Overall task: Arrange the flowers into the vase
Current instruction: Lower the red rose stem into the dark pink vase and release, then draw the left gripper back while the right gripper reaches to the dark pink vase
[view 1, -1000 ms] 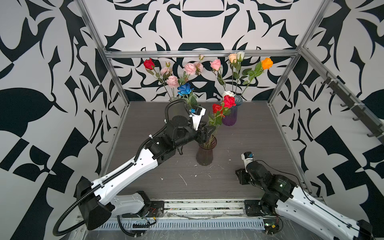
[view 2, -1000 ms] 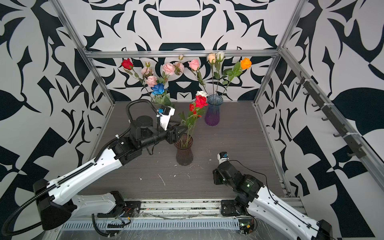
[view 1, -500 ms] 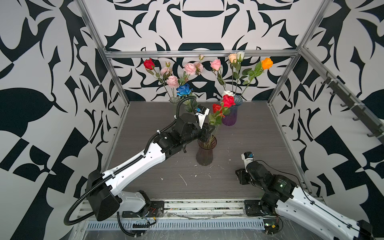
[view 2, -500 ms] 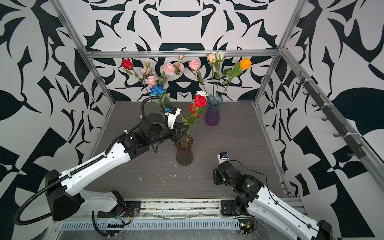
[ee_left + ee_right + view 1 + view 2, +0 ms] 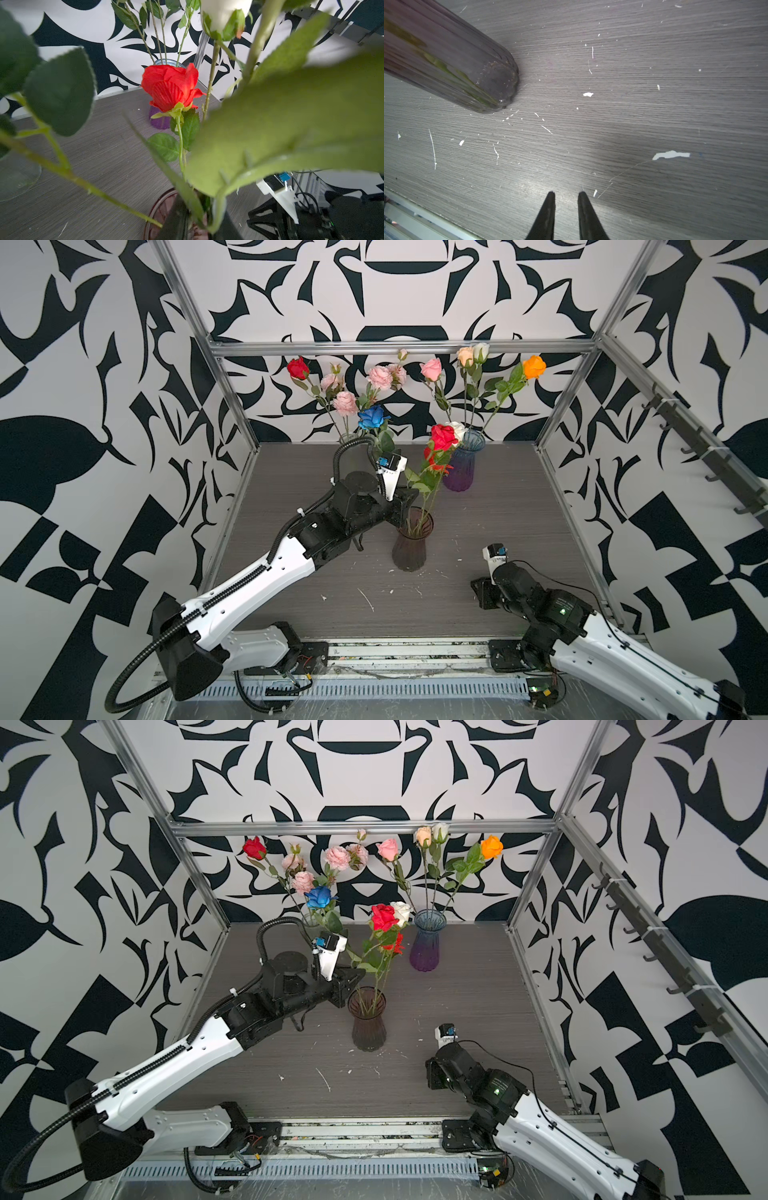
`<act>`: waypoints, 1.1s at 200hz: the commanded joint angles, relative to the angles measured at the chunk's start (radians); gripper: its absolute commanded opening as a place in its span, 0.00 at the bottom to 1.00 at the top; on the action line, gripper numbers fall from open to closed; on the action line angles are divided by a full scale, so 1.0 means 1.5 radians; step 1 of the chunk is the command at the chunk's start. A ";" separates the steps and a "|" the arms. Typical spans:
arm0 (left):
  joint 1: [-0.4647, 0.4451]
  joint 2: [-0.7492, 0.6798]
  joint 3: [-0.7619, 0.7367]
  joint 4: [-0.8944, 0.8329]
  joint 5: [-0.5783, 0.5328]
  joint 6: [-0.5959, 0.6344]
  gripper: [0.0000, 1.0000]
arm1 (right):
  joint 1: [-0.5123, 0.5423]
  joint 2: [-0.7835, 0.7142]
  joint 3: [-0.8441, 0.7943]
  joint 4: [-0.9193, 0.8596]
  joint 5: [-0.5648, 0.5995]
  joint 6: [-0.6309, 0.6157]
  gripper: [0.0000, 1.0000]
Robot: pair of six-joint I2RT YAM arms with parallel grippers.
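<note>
A dark smoky vase stands mid-table, its base also in the right wrist view. It holds a red rose, a white rose and a smaller red bloom. My left gripper sits just above the vase rim, shut on their green stems, with leaves hiding much of it. My right gripper hovers low over bare table at the front right, its jaws a little apart and holding nothing.
A purple vase at the back holds pink, peach, white and orange roses. A clear vase at the back left holds red, pink and blue blooms. Patterned walls and metal frame rails enclose the table.
My left gripper stayed at the stems over the dark vase, and its jaws closed on them. The right arm has not moved.
</note>
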 commanded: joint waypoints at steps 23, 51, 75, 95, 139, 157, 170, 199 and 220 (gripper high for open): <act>-0.002 -0.025 -0.018 -0.010 -0.069 -0.031 0.23 | 0.003 0.000 0.014 0.005 0.012 0.005 0.24; -0.002 0.014 0.037 -0.075 -0.108 -0.068 0.23 | 0.002 0.006 0.015 0.008 0.011 0.003 0.24; -0.002 0.044 0.081 -0.108 -0.115 -0.088 0.23 | 0.002 0.008 0.016 0.008 0.010 0.002 0.24; -0.002 0.077 0.100 -0.110 -0.113 -0.091 0.24 | 0.003 0.005 0.016 0.007 0.010 0.002 0.24; -0.002 0.080 0.112 -0.108 -0.098 -0.079 0.47 | 0.002 0.002 0.015 0.007 0.010 0.002 0.24; -0.002 0.062 0.105 -0.109 -0.116 -0.079 0.45 | 0.002 0.001 0.015 0.007 0.009 0.002 0.24; -0.002 0.038 0.095 -0.109 -0.132 -0.079 0.44 | 0.003 0.003 0.016 0.007 0.008 0.002 0.24; -0.002 -0.026 0.052 -0.078 -0.142 -0.058 0.43 | 0.003 0.001 0.019 0.005 0.005 0.002 0.24; -0.002 -0.085 0.000 -0.030 -0.141 -0.039 0.43 | 0.003 -0.004 0.027 0.004 -0.001 -0.002 0.24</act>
